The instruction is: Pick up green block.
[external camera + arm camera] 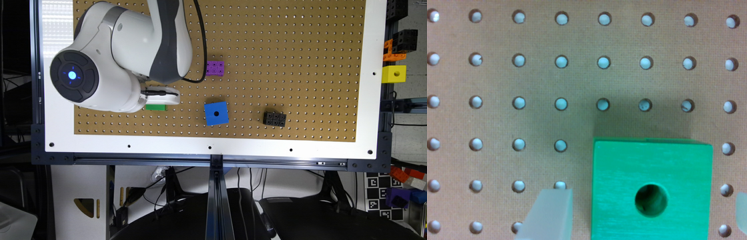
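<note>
The green block [652,192] sits flat on the pegboard [527,80], its round centre hole facing up, with the arm's white wrist above it; in the exterior view only an edge of it [155,107] peeks out below the wrist, well apart from the blue cube [216,113].

The step in hand looks like the final descent before closing. To do it well, the fingers should straddle the block evenly and go low enough to press on its flat side faces, not its top edge.

The gripper [647,212] is spread wide and holds nothing: one pale finger [549,215] stands just beside the block without touching it, the other barely shows past the opposite side.
</note>
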